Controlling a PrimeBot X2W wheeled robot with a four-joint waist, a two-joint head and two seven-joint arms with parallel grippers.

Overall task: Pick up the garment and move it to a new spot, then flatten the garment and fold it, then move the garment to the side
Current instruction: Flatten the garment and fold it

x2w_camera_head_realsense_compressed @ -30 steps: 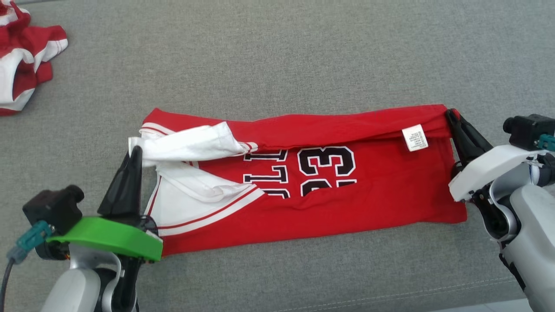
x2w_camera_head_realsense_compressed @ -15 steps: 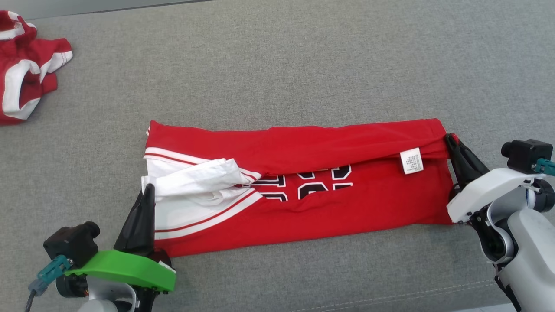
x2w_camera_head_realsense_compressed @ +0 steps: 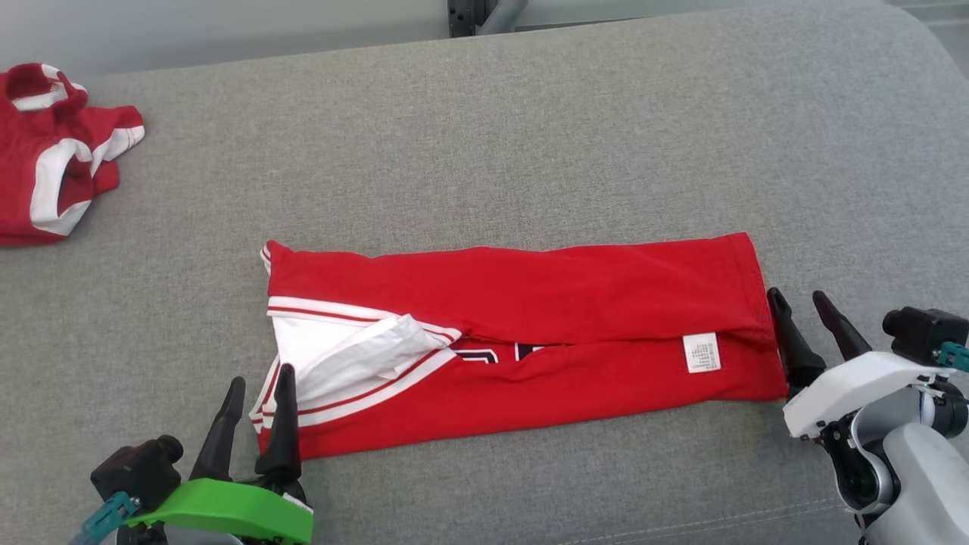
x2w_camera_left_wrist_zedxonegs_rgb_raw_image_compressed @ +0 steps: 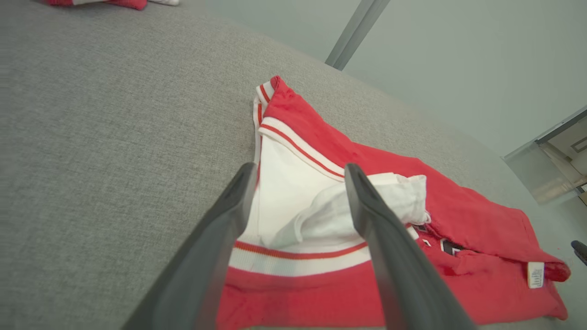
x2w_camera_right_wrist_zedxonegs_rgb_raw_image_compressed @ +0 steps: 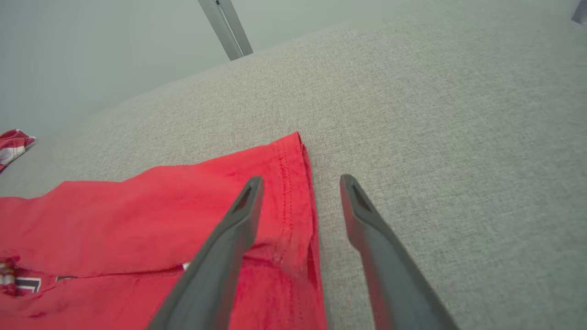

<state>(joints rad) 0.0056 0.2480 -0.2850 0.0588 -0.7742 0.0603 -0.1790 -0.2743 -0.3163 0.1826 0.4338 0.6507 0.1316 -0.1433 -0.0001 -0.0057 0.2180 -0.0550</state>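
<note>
Honestly, the folded red jersey with white trim (x2w_camera_head_realsense_compressed: 545, 295) is lying mid grey fabric surface (x2w_camera_head_realsense_compressed: 530, 151), left gripper (x2w_camera_head_realsense_compressed: 261, 377) and right gripper (x2w_camera_head_realsense_compressed: 796, 295) at its ends, fingers wide, empty; that bunched white flap (x2w_camera_head_realsense_compressed: 363, 362) is probably risking a lumpy fold.

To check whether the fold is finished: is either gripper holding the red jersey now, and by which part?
Nothing is held. The left gripper and the right gripper are both open, at the two ends of the red jersey.
</note>
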